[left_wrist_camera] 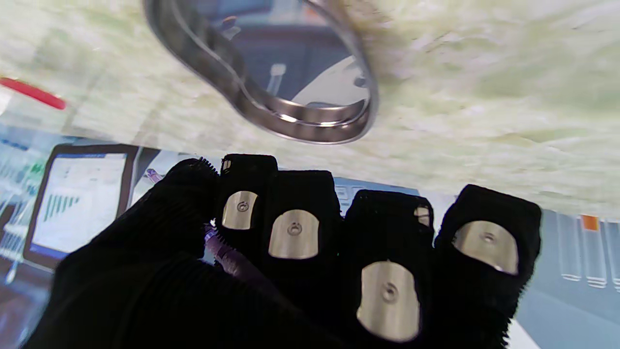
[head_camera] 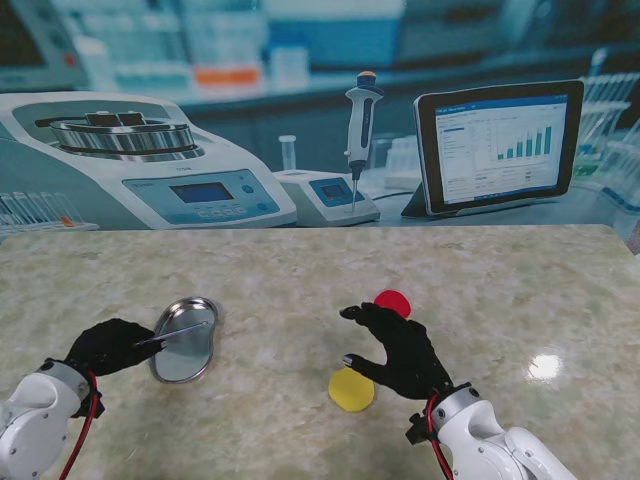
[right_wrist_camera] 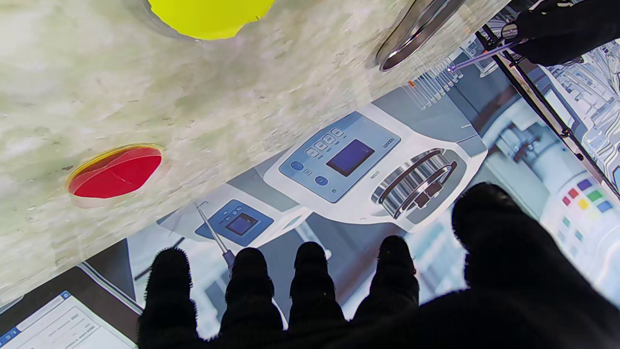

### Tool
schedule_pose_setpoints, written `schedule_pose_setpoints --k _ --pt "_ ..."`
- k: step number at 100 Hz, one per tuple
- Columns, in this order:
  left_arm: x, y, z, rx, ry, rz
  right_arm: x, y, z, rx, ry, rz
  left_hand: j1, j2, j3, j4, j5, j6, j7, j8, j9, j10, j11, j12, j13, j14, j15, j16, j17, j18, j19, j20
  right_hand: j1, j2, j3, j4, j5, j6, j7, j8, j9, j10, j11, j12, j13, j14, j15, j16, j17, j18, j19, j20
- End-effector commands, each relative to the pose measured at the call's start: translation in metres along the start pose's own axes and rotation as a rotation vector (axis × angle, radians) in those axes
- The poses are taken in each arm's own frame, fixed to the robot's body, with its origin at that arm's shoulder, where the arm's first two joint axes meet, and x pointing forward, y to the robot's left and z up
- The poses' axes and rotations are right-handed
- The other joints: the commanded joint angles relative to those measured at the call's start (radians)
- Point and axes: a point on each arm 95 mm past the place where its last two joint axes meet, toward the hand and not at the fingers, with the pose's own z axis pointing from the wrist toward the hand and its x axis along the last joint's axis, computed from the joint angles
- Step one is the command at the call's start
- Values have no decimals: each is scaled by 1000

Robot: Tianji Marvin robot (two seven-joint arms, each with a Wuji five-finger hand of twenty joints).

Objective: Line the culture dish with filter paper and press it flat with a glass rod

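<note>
While the left hand (head_camera: 108, 345) grips the glass rod (head_camera: 180, 332) over the metal kidney tray (head_camera: 186, 340), the right hand (head_camera: 398, 350) hovers spread, empty, between red disc (head_camera: 393, 300) and yellow disc (head_camera: 351, 389). Left wrist: fingers (left_wrist_camera: 294, 232) curled on rod, tray (left_wrist_camera: 271, 72) close ahead. Right wrist: fingers (right_wrist_camera: 310, 276) apart, holding nothing.

The stand camera looks down from above the shoulders over the whole table (head_camera: 300, 260) toward the printed lab backdrop (head_camera: 200, 150), so it sees both arms from far. Each wrist camera sits close behind its own fingers and looks along them, with the picture upside down. The metal tray (head_camera: 185, 338) appears in all three views, very near in the left wrist view (left_wrist_camera: 271, 63) and far at the edge of the right wrist view (right_wrist_camera: 416, 29), and the red disc (head_camera: 393, 300) is also shared by all three (left_wrist_camera: 31, 92) (right_wrist_camera: 115, 172).
</note>
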Motion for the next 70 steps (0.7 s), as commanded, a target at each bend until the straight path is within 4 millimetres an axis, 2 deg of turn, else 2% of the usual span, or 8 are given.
schedule_pose_setpoints --k 1,70 --pt "-6 2 1 -21 -20 15 0 -3 -1 3 -5 11 -24 -4 32 -22 30 -2 51 53 38 -26 24 17 13 7 62 5 -1 66 42 26 -36 26 -8 -30 -9 1 15 17 -28 -21 5 12 -22 -20 -13 9 -8 -26 11 17" --pt "-20 19 13 -115 -79 94 -1 -4 3 -2 8 29 -31 -4 34 -29 21 -6 53 51 38 -30 20 18 5 0 57 7 -13 60 34 26 -36 30 -12 -30 -12 6 56 21 -29 -19 10 14 -21 -17 11 15 -6 -23 70 38"
